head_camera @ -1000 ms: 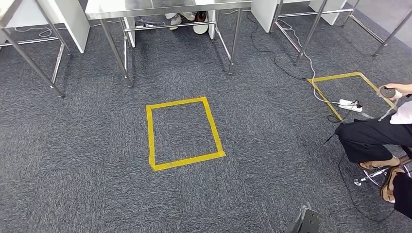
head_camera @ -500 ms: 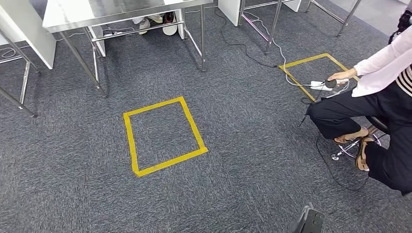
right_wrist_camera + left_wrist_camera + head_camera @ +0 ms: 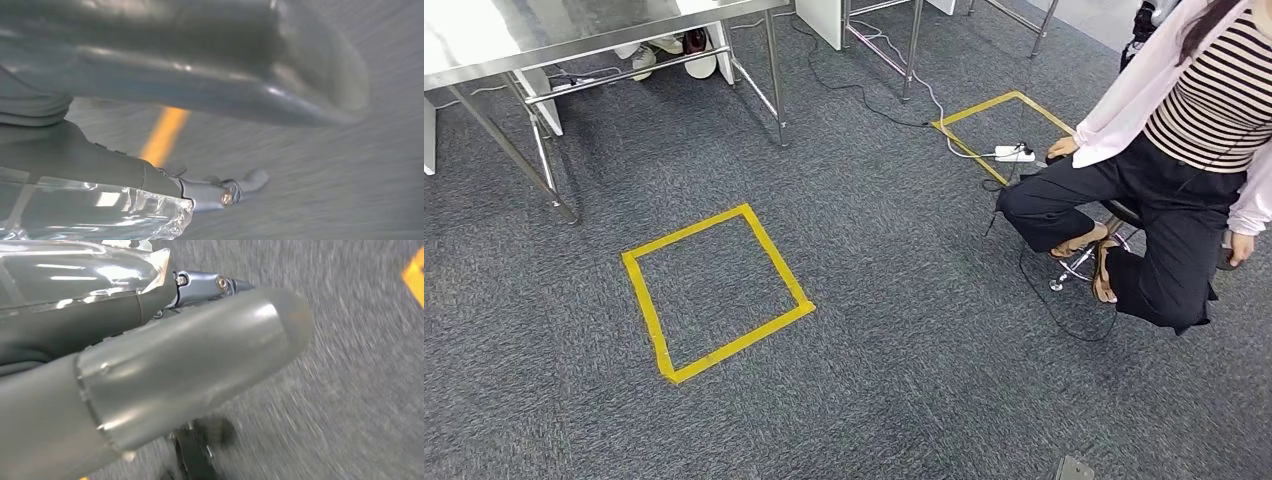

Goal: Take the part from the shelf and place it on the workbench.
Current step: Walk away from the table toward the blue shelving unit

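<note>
Grey carpet [image 3: 904, 330], yellow tape square [image 3: 714, 292] | left hand [image 3: 165, 365], right hand [image 3: 200, 75]: grasp unclear

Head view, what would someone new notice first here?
Probably the yellow tape square on the grey carpet, left of centre. Next, the seated person in a striped top at the right edge, beside a second tape square holding a white power strip.

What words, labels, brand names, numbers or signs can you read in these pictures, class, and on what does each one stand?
No text can be read.
The yellow tape square on the carpet is a plain outline, as is the second tape square.
The white power strip is too small to show any marking.
Both wrist views are motion-blurred; left hand and right hand show no readable label.
</note>
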You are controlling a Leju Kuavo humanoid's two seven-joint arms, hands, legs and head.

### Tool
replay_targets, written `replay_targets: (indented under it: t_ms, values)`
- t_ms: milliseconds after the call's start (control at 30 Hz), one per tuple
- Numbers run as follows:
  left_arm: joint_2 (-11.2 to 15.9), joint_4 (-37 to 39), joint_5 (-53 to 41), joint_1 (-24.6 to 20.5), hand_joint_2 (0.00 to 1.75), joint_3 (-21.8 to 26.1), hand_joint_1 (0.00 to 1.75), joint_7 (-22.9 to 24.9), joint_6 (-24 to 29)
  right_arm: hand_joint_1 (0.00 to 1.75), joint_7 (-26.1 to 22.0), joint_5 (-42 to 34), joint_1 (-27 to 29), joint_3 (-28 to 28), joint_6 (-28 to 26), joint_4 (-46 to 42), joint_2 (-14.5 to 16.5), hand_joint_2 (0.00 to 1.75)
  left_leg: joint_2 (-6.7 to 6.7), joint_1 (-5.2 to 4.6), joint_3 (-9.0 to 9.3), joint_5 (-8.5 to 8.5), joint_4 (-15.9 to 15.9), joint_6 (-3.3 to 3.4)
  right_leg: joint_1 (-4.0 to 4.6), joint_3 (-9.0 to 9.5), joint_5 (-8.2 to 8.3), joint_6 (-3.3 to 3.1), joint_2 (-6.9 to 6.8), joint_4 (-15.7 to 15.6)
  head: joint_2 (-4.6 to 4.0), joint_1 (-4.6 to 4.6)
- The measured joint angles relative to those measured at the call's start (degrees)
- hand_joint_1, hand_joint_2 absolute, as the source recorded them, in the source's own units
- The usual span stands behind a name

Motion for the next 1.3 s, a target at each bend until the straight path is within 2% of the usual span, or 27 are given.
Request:
replay_targets:
  t_ms: [33, 67, 100, 133, 200, 267, 300, 367, 433, 467, 500, 533, 567, 633, 700, 733, 800, 833, 867, 933, 1000, 1033, 1067, 1100, 1167, 1233, 1300]
  values:
    - [0.0, 0.0, 2.1, -0.1, 0.00, 1.2, 0.00, 0.5, -0.7, 0.00, 5.1, 0.3, 0.8, -0.2, -1.0, 1.3, -0.4, 0.00, 0.64, 0.02, 0.02, -0.04, 0.0, -0.07, -0.19, 0.92, 0.66, 0.53, -0.33, -1.2, 0.00, 0.02]
    - [0.1, 0.0, 3.7, -0.1, 0.00, 2.5, 0.00, 1.2, -0.8, 0.00, 10.2, 0.7, 1.7, -0.4, -1.9, 2.3, -0.7, 0.00, 1.23, 0.05, 0.10, -0.12, 0.0, -0.19, -0.38, 2.88, 1.90, 1.05, -0.89, -4.5, 0.00, 0.03]
    - [0.1, 0.0, 4.6, -0.1, 0.00, 3.6, 0.00, 2.1, 0.0, 0.00, 14.7, 1.3, 2.4, -0.4, -2.6, 3.1, -0.9, 0.00, 1.85, 0.02, 0.21, -0.24, 0.1, -0.40, -0.53, 5.33, 3.24, 1.44, -2.17, -8.9, 0.00, 0.06]
    - [0.2, 0.0, 4.8, 0.0, 0.00, 4.6, 0.00, 3.2, 1.5, 0.00, 18.9, 2.0, 3.0, -0.4, -3.3, 3.8, -1.0, 0.00, 2.53, -0.13, 0.27, -0.44, 0.2, -0.76, -0.42, 7.43, 4.42, 1.52, -3.35, -12.6, 0.00, 0.10]
    - [0.6, 0.0, 3.6, 0.1, 0.00, 5.7, 0.00, 5.4, 5.9, 0.00, 25.1, 3.4, 3.3, -0.2, -4.0, 4.7, -1.0, 0.00, 3.89, -0.40, 0.44, -0.81, 0.4, -1.56, -0.15, 9.15, 5.54, 0.87, -4.47, -16.1, 0.00, -0.06]
    - [0.9, 0.0, 1.6, 0.1, 0.00, 5.9, 0.00, 7.8, 10.1, 0.00, 29.0, 4.6, 3.5, 0.3, -4.3, 5.5, -0.8, 0.00, 4.91, -0.31, 0.72, -1.09, 0.5, -2.30, -0.11, 8.90, 5.82, -0.06, -3.22, -16.1, 0.00, -0.36]
    - [1.0, 0.0, 0.7, 0.0, 0.00, 5.9, 0.00, 9.4, 11.9, 0.00, 30.3, 5.1, 3.7, 0.7, -4.6, 5.8, -0.6, 0.00, 4.41, -0.11, 0.75, -1.51, 0.9, -2.70, -0.24, 8.87, 5.89, -0.44, -2.66, -16.1, 0.00, -0.47]
    - [0.9, 0.0, -0.7, 0.0, 0.00, 5.9, 0.00, 13.8, 15.4, 0.00, 32.3, 6.6, 3.9, 1.6, -5.4, 6.3, -0.1, 0.00, 1.71, 0.24, -0.45, -4.14, 4.2, -3.29, -0.52, 8.90, 6.17, -1.23, -1.67, -16.2, 0.00, -0.57]
    - [0.6, 0.1, -1.9, 0.4, 0.00, 5.8, 0.00, 18.5, 18.6, 0.00, 33.6, 9.2, 3.8, 2.9, -6.4, 6.6, 0.6, 0.00, -1.00, 0.35, -3.61, -8.31, 11.4, -3.35, -0.28, 8.55, 6.41, -1.85, -0.57, -16.2, 0.00, -0.61]
    - [0.4, 0.2, -2.5, 0.6, 0.00, 5.7, 0.00, 20.6, 19.8, 0.00, 33.9, 10.8, 3.8, 3.8, -7.1, 6.8, 0.9, 0.00, -1.51, 0.34, -5.14, -9.69, 14.8, -3.29, -0.11, 8.41, 6.51, -2.05, 0.12, -16.1, 0.00, -0.60]
    - [0.3, 0.3, -3.1, 0.7, 0.00, 5.7, 0.00, 22.2, 21.0, 0.00, 34.0, 12.1, 3.9, 4.9, -7.9, 6.9, 1.0, 0.00, -1.79, 0.35, -6.00, -10.03, 16.6, -3.20, 0.01, 8.31, 6.57, -2.15, 0.84, -16.1, 0.00, -0.60]
    - [0.1, 0.3, -4.1, 0.8, 0.00, 5.5, 0.00, 23.8, 22.5, 0.00, 33.7, 12.9, 4.0, 5.8, -8.7, 7.0, 1.1, 0.00, -1.96, 0.36, -5.81, -9.16, 16.3, -3.09, 0.08, 8.29, 6.62, -2.17, 1.56, -16.1, 0.00, -0.60]
    - [0.0, 0.3, -5.6, 0.8, 0.00, 5.3, 0.00, 25.5, 24.5, 0.00, 33.3, 13.4, 4.0, 6.6, -9.4, 7.1, 1.1, 0.00, -2.22, 0.43, -4.60, -7.39, 13.9, -2.98, 0.09, 8.30, 6.65, -2.14, 2.29, -16.0, 0.00, -0.60]
    - [-0.3, 0.3, -11.5, 0.9, 0.00, 3.5, 0.00, 30.5, 30.4, 0.00, 32.3, 13.8, 3.9, 7.5, -10.5, 7.1, 1.1, 0.00, -4.27, 0.70, -0.87, -3.92, 6.5, -2.78, 0.24, 8.17, 6.69, -1.98, 3.71, -15.5, 0.00, -0.59]
    - [-0.7, -0.1, -19.2, 1.1, 0.00, 0.6, 0.00, 35.1, 35.2, 0.00, 32.2, 14.6, 3.7, 8.4, -11.4, 7.1, 1.2, 0.00, -5.93, 0.71, 1.00, -2.81, 2.4, -2.51, 0.45, 7.67, 6.86, -1.50, 4.81, -15.2, 0.00, -0.53]
    - [-0.9, -0.7, -22.5, 1.1, 0.00, -0.7, 0.00, 36.5, 36.2, 0.00, 32.2, 14.6, 3.6, 8.8, -11.7, 7.1, 1.2, 0.00, -5.93, 0.45, 1.03, -2.89, 2.2, -2.28, 0.48, 7.36, 7.05, -1.09, 5.27, -15.2, 0.00, -0.52]
    - [-1.6, -2.0, -26.9, 1.1, 0.00, -2.0, 0.00, 37.6, 36.7, 0.00, 32.3, 13.9, 3.6, 9.0, -11.9, 7.2, 1.3, 0.00, -4.66, 0.13, 1.01, -2.37, 1.9, -1.38, 0.31, 6.68, 7.26, -0.31, 5.53, -15.2, 0.00, -0.53]
    - [-1.8, -2.4, -27.7, 1.0, 0.00, -2.2, 0.00, 37.7, 36.8, 0.00, 32.3, 13.6, 3.6, 9.0, -11.9, 7.3, 1.4, 0.00, -3.98, 0.09, 1.01, -2.08, 1.6, -0.86, 0.30, 6.09, 6.77, -0.18, 4.63, -14.3, 0.00, -0.50]
    - [-2.0, -2.5, -27.7, 0.9, 0.00, -2.1, 0.00, 37.5, 36.9, 0.00, 32.3, 13.4, 3.6, 9.0, -11.8, 7.3, 1.4, 0.00, -3.21, 0.14, 0.98, -1.83, 1.4, -0.44, 0.34, 5.03, 5.62, -0.23, 3.31, -12.3, 0.00, -0.39]
    - [-2.3, -2.4, -26.1, 1.0, 0.00, -1.7, 0.00, 36.8, 36.5, 0.00, 32.2, 13.2, 3.5, 9.0, -11.5, 7.3, 1.5, 0.00, -1.55, 0.02, 0.76, -1.69, 1.3, -0.06, 0.37, 1.64, 1.96, -0.52, 0.74, -5.2, 0.00, -0.21]
    - [-2.6, -2.1, -23.4, 0.9, 0.00, -0.7, 0.00, 35.8, 34.9, 0.00, 32.1, 13.1, 3.6, 9.0, -10.8, 7.4, 1.5, 0.00, 0.25, -0.15, 0.54, -1.69, 1.3, -0.03, 0.28, -0.97, -0.45, -0.22, 0.05, 1.0, 0.00, -0.17]
    - [-2.6, -2.0, -22.0, 0.9, 0.00, 0.0, 0.00, 35.4, 33.9, 0.00, 32.1, 13.0, 3.6, 9.0, -10.4, 7.4, 1.5, 0.00, 1.06, -0.19, 0.49, -1.70, 1.3, -0.05, 0.25, -0.71, -0.37, 0.16, -0.15, 1.2, 0.00, -0.15]
    - [-2.7, -1.8, -20.7, 0.8, 0.00, 0.7, 0.00, 34.9, 32.8, 0.00, 32.1, 13.0, 3.6, 9.0, -10.0, 7.4, 1.5, 0.00, 1.79, -0.20, 0.51, -1.72, 1.3, -0.08, 0.20, 0.83, 0.54, 0.58, -0.53, -1.1, 0.00, -0.16]
    - [-2.8, -1.7, -19.6, 0.6, 0.00, 1.4, 0.00, 34.6, 31.7, 0.00, 32.1, 12.9, 3.6, 9.0, -9.6, 7.4, 1.4, 0.00, 2.44, -0.21, 0.59, -1.77, 1.3, -0.16, 0.18, 3.36, 1.91, 0.92, -1.44, -5.3, 0.00, -0.13]
    - [-3.0, -1.5, -18.2, 0.4, 0.00, 2.7, 0.00, 34.1, 30.1, 0.00, 32.1, 12.7, 3.5, 9.0, -9.2, 7.4, 1.3, 0.00, 3.51, -0.46, 0.85, -2.02, 1.4, -0.59, 0.42, 7.69, 4.30, 0.74, -4.26, -13.1, 0.00, -0.13]
    - [-3.0, -1.4, -17.7, 0.1, 0.00, 3.7, 0.00, 33.9, 29.3, 0.00, 32.0, 12.6, 3.3, 9.0, -9.0, 7.4, 1.2, 0.00, 4.49, -0.67, 1.17, -2.28, 1.4, -1.18, 0.80, 8.67, 5.19, -0.07, -5.38, -15.5, 0.00, -0.17]
    - [-3.1, -1.3, -17.4, -0.1, 0.00, 4.3, 0.00, 33.8, 28.9, 0.00, 32.0, 12.5, 3.3, 8.9, -8.8, 7.5, 1.2, 0.00, 5.32, -0.50, 1.53, -2.56, 1.4, -1.81, 0.56, 8.60, 5.53, -0.79, -4.02, -15.8, 0.00, -0.18]
